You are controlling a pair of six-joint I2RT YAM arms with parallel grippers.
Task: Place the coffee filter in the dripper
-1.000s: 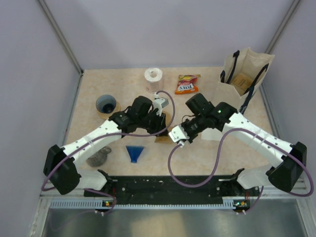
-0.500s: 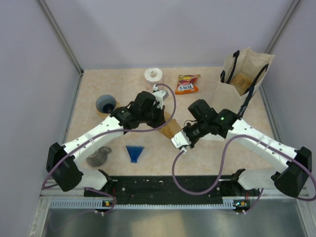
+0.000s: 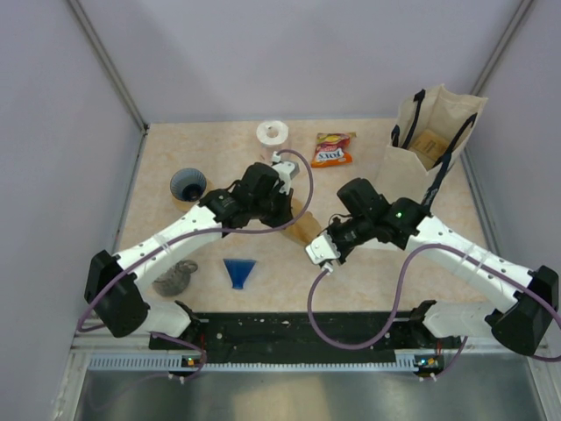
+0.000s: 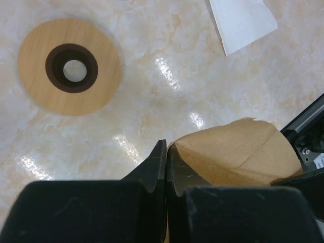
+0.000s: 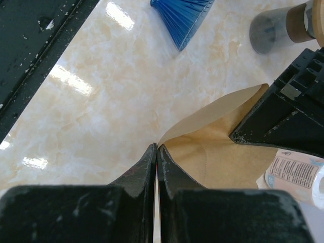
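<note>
Marbled desk. Paper bag stands near the far right corner. Both arms meet at mid-desk over the coffee filter, brown paper, its mouth partly parted. Left gripper: fingers pressed together on one filter edge. Right gripper: fingers pinching the opposite edge. Blue object lies by the near edge, left of centre, apart from the filter.

Robot test cell in a lab: plain lilac panel walls on grey metal framing posts, enclosing a beige marble-patterned table, black mounting rail along its near edge.
</note>
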